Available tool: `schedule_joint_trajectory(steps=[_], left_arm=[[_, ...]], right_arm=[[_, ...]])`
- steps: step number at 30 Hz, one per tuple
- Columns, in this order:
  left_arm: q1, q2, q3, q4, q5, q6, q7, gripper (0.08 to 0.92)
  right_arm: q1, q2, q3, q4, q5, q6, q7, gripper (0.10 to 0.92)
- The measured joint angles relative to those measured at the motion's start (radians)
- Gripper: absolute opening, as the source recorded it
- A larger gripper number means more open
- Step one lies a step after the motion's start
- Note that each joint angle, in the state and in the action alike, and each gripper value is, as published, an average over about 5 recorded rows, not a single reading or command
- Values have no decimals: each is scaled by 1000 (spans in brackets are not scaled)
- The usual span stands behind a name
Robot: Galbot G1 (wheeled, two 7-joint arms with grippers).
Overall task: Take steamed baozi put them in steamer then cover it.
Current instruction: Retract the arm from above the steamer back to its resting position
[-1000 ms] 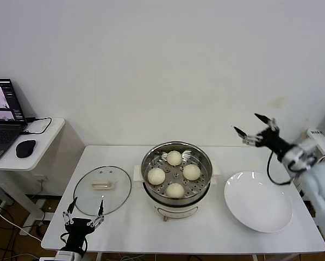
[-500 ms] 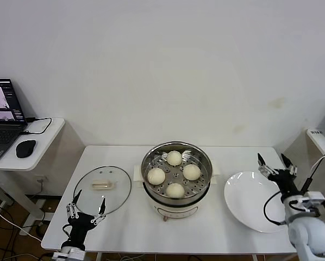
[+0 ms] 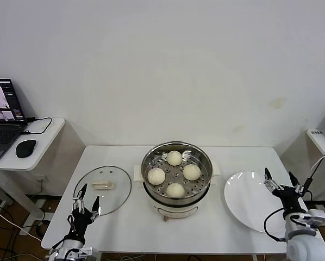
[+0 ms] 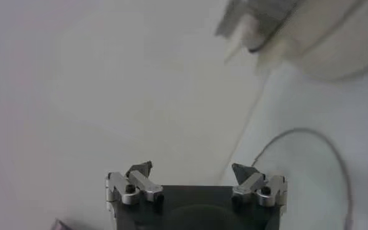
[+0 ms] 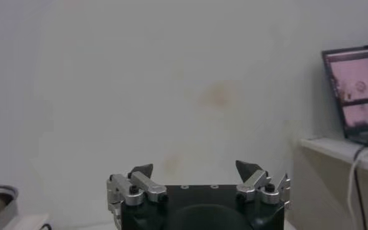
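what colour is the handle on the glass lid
Cream, on the round clear glass lid; it shows best in the head view.

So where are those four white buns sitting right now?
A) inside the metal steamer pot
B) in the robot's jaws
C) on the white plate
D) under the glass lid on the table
A: all four buns rest on the perforated tray inside the steamer, while the plate is bare and the glass lid lies flat on the table beside the pot.
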Motion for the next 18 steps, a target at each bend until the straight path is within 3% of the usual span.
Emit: schedule_joint_trajectory(steps=[18], left_arm=[[-143, 78, 42, 181, 111, 92, -21, 823]], right_arm=[[-62, 58, 14, 35, -50, 9, 23, 823]])
